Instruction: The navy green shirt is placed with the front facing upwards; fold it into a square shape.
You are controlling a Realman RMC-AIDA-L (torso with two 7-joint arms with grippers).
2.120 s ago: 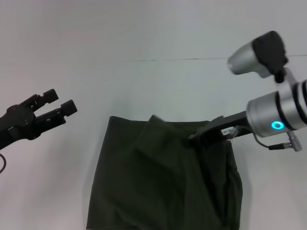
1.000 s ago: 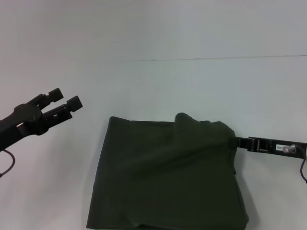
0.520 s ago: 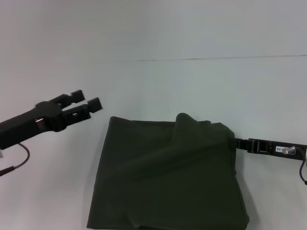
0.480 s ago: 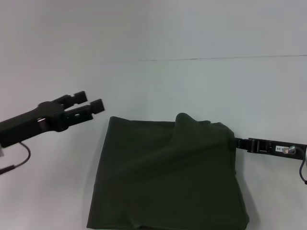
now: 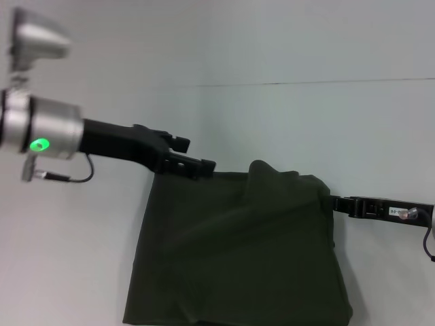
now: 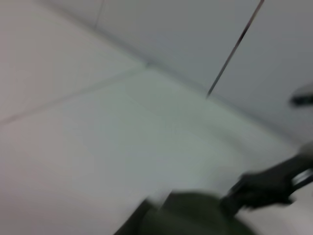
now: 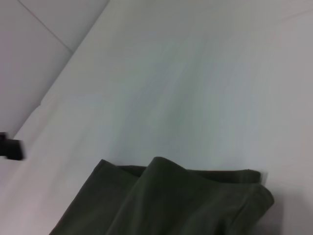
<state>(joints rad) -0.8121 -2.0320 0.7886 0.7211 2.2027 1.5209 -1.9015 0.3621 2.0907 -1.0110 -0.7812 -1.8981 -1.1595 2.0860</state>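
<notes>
The navy green shirt (image 5: 238, 251) lies folded into a rough rectangle on the white table, plain dark fabric up and no print showing. A raised hump (image 5: 264, 171) stands on its far edge. My left gripper (image 5: 201, 153) reaches in from the left and hovers open just over the shirt's far left corner. My right gripper (image 5: 338, 203) lies low at the shirt's right edge, its tip touching the fabric. The right wrist view shows the shirt's far edge (image 7: 171, 200). In the blurred left wrist view the shirt (image 6: 195, 218) and the right gripper (image 6: 264, 188) appear.
The white table (image 5: 272, 122) stretches around the shirt, with a thin dark seam line (image 5: 306, 83) across its far part. A dark piece of the left gripper (image 7: 10, 147) shows in the right wrist view.
My left arm has swung right and forward, from well left of the shirt to its far left corner. The right gripper, after drawing the fold rightward, has stayed at the right edge.
</notes>
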